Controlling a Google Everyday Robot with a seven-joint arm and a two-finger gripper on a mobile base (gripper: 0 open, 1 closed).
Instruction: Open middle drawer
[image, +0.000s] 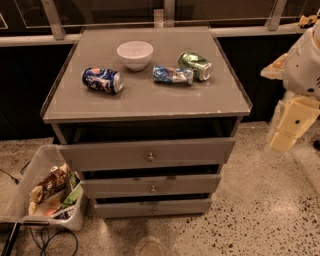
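Note:
The grey cabinet (145, 100) has three drawer fronts stacked below its top. The middle drawer (115, 186) is the second front, with a small round knob (153, 189) at its centre. It sits close under the taller top drawer (100, 156), which juts out a little with a dark gap above it. The lowest drawer (125, 207) is slimmer and set further back. My arm (295, 120) hangs at the right edge of the camera view, well to the right of the cabinet. My gripper (278, 146) is at its lower, blurred end, higher than the cabinet top and touching nothing.
On the cabinet top lie a white bowl (135, 54), a blue can (102, 80), a crushed blue can (172, 75) and a green can (195, 65). A white bin (20, 200) of trash stands on the speckled floor at the lower left, with cables beside it.

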